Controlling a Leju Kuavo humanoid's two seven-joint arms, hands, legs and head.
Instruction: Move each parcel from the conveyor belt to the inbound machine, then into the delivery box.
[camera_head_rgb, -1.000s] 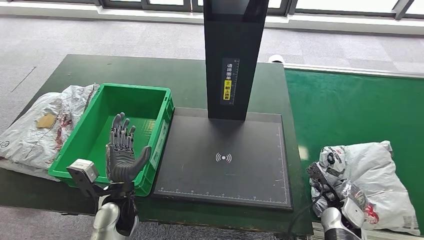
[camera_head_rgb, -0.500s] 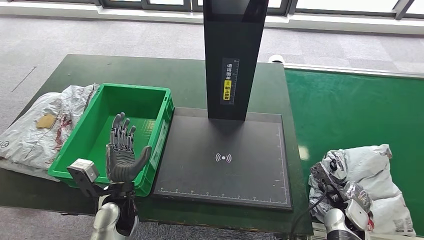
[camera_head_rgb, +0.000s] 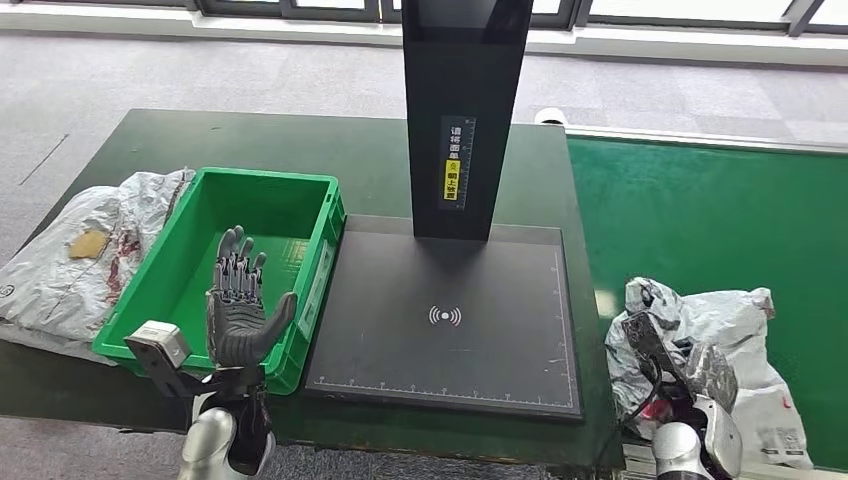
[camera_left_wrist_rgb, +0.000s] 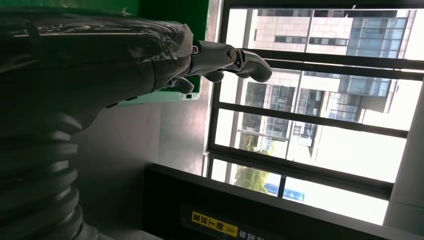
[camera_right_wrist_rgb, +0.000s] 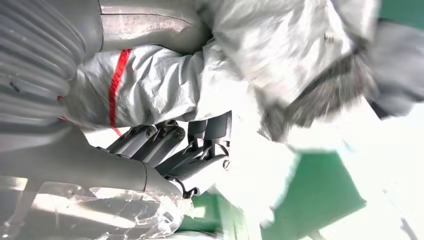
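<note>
A crumpled white plastic parcel (camera_head_rgb: 735, 345) is at the near left corner of the green conveyor belt (camera_head_rgb: 700, 210), and my right hand (camera_head_rgb: 680, 370) grips its left side. Up close, the fingers (camera_right_wrist_rgb: 185, 150) curl into the white wrap (camera_right_wrist_rgb: 250, 60). My left hand (camera_head_rgb: 238, 310) is raised with fingers spread over the near edge of the green delivery box (camera_head_rgb: 180, 290), holding nothing; its fingers (camera_left_wrist_rgb: 220, 57) also show from the wrist. The black inbound machine's scan plate (camera_head_rgb: 450, 315) lies between the box and the belt, its pillar (camera_head_rgb: 462, 110) behind.
A second white parcel (camera_head_rgb: 70, 250) lies on the dark green table (camera_head_rgb: 300, 140) left of the box. Grey floor and windows lie beyond the table.
My right hand has bunched the parcel and lifted it up and to the left. The left hand has hardly moved.
</note>
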